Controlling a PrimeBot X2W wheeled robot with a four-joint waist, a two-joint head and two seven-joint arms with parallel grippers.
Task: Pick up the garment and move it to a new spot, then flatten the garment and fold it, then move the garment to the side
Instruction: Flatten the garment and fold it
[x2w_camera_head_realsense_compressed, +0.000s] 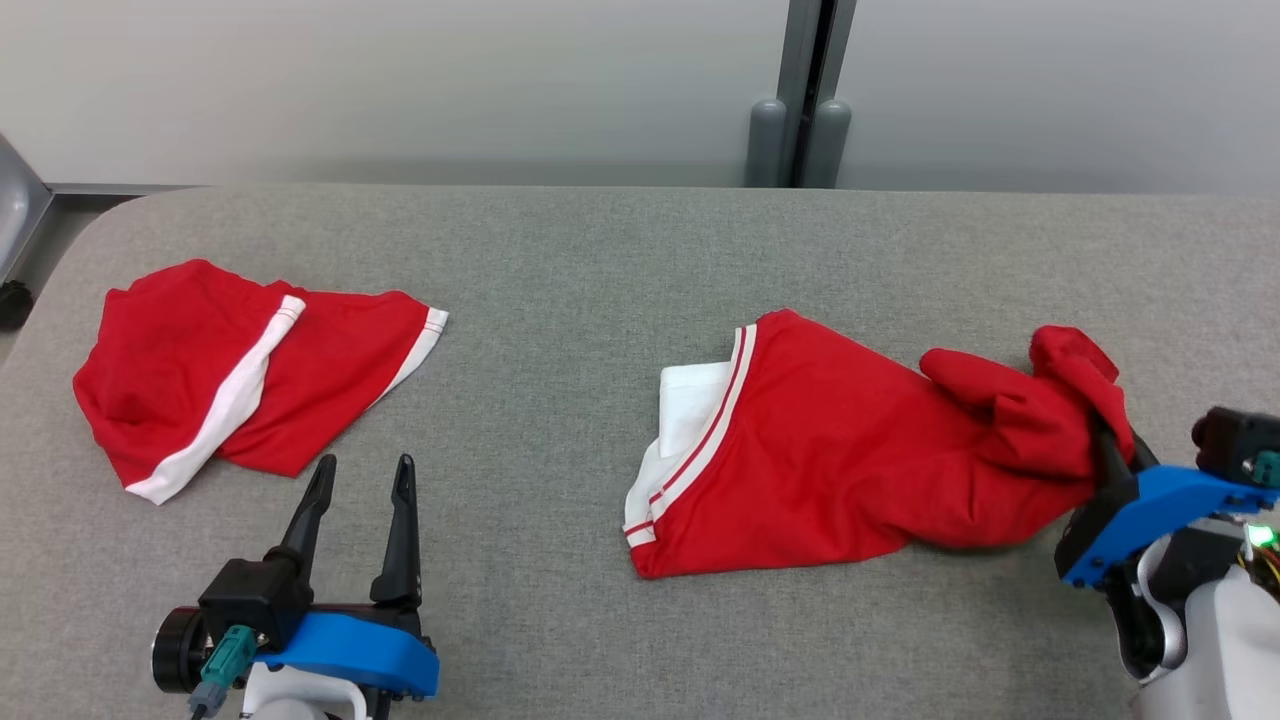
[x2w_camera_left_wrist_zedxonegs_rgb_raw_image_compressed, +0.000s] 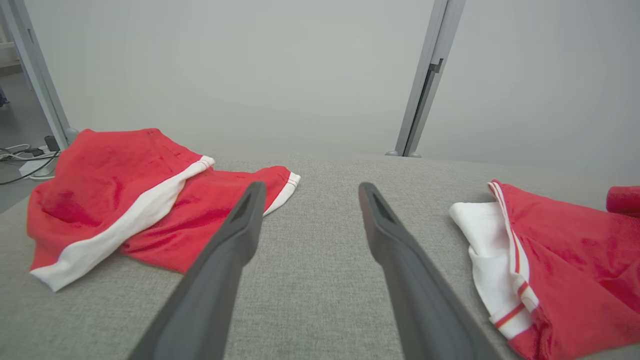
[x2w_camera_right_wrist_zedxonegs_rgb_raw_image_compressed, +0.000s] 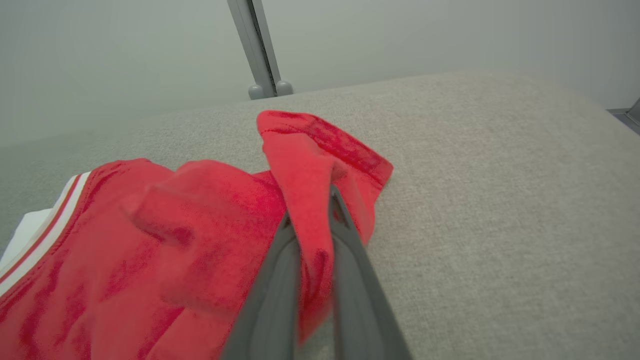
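- Left gripper (x2w_camera_head_realsense_compressed: 364, 464) – jaws apart, holding nothing, over the near part of the grey table (x2w_camera_head_realsense_compressed: 560, 620).
- Right gripper (x2w_camera_right_wrist_zedxonegs_rgb_raw_image_compressed: 310, 215) – jaws clamped on the bunched end of the garment (x2w_camera_head_realsense_compressed: 820, 450).
- The garment lies right of centre, its white-striped hem pointing inward.
- Second garment (x2w_camera_head_realsense_compressed: 240, 380), red with white bands, lies far left, well apart.

The head camera looks forward and down over the grey table (x2w_camera_head_realsense_compressed: 560, 250) to the pale wall (x2w_camera_head_realsense_compressed: 400, 80). The left wrist camera sits low over the table, facing that wall along the left gripper (x2w_camera_left_wrist_zedxonegs_rgb_raw_image_compressed: 311, 189). The right wrist camera is nearest, close against the held garment (x2w_camera_right_wrist_zedxonegs_rgb_raw_image_compressed: 200, 225). All three share this garment and the post (x2w_camera_head_realsense_compressed: 805, 90).
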